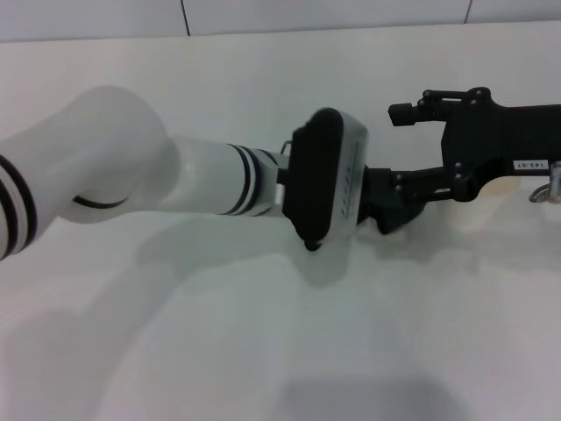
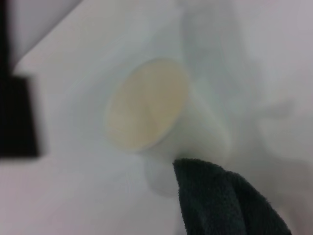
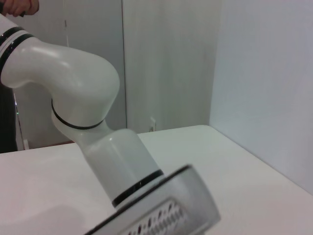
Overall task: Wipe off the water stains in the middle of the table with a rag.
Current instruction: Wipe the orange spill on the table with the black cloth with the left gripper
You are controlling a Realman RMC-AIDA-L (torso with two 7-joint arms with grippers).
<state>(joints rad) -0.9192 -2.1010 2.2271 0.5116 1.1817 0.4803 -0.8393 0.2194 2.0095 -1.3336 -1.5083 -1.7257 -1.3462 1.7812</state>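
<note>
1. White table [image 1: 263,61] fills the head view; our left arm reaches across mid-frame, left gripper [image 1: 372,200] centre-right.
2. Its jaws are closed on the rag.
3. Left wrist view: rag [image 2: 220,200] lower right, cup [image 2: 156,110] just beside it.
4. Water stains aren't visible; we could topple the cup.

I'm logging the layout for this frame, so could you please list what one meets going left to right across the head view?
Left arm → its wrist camera housing → left gripper → right gripper, all above the table.
</note>
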